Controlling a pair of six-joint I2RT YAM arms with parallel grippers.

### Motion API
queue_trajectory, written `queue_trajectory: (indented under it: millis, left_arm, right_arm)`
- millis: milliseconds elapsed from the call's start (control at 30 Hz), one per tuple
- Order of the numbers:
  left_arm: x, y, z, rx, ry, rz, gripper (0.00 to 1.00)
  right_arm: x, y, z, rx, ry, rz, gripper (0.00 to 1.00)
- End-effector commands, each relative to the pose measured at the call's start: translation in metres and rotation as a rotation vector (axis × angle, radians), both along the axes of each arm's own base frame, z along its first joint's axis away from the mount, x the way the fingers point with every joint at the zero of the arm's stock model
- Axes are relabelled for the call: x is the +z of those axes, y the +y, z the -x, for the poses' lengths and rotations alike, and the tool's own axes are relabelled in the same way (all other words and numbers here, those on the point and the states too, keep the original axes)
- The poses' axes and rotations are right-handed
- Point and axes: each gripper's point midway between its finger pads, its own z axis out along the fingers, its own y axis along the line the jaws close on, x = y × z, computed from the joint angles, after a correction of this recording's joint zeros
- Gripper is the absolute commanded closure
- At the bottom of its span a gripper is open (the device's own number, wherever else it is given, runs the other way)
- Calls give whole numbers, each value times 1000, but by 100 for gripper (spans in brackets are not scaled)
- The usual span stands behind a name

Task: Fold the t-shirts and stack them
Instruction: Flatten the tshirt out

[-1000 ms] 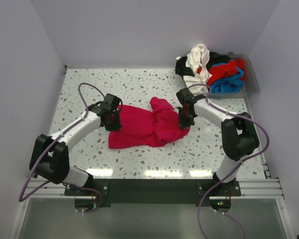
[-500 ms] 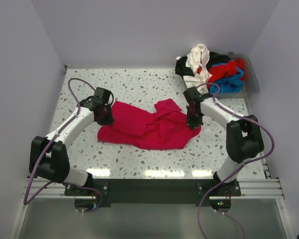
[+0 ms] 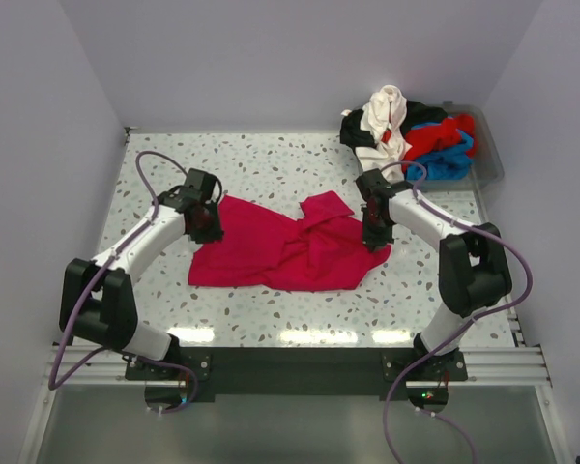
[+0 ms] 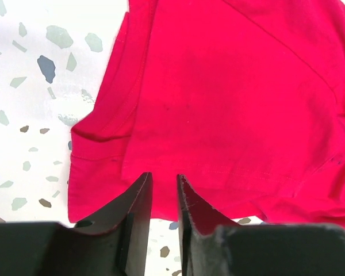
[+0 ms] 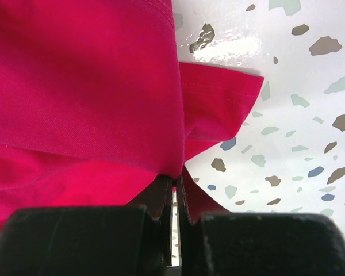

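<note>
Crimson-pink t-shirt (image 3: pixel 271 256) bunched at right, layers hidden; right gripper (image 5: pixel 173 179) pinches its edge; left gripper (image 4: pixel 162 178), clenched a second ago, now parted, cloth released and spread wider.

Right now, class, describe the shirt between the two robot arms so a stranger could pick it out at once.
Start at the speckled white table and look to its middle. The crimson-pink t-shirt lies spread there, the right gripper pinching its edge. Unlike the cream, black, red and blue shirts heaped in the far right corner, it lies alone.
</note>
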Motion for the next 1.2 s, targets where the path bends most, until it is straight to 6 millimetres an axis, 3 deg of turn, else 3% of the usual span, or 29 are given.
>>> queue_trajectory:
  millis: [0,100,200,500,700,1167]
  left_arm:
    - [-2,5,-4,4,-14,-18,71]
    - [-16,14,1,19,6,-58,63]
    - [-38,13,14,14,55,-48,61]
    - [-69,12,27,19,96,-35,58]
    - [-79,14,31,34,102,-37,57]
    - [-72,22,20,64,59,-80,57]
  right_arm:
    - [2,0,-1,-6,-7,-6,100]
    - [-1,2,0,-7,2,-17,100]
    - [-4,4,1,-10,11,-28,100]
    - [-5,8,1,-16,14,-48,100]
    - [-5,9,2,-17,12,-56,100]
    - [-7,12,4,-17,14,-74,100]
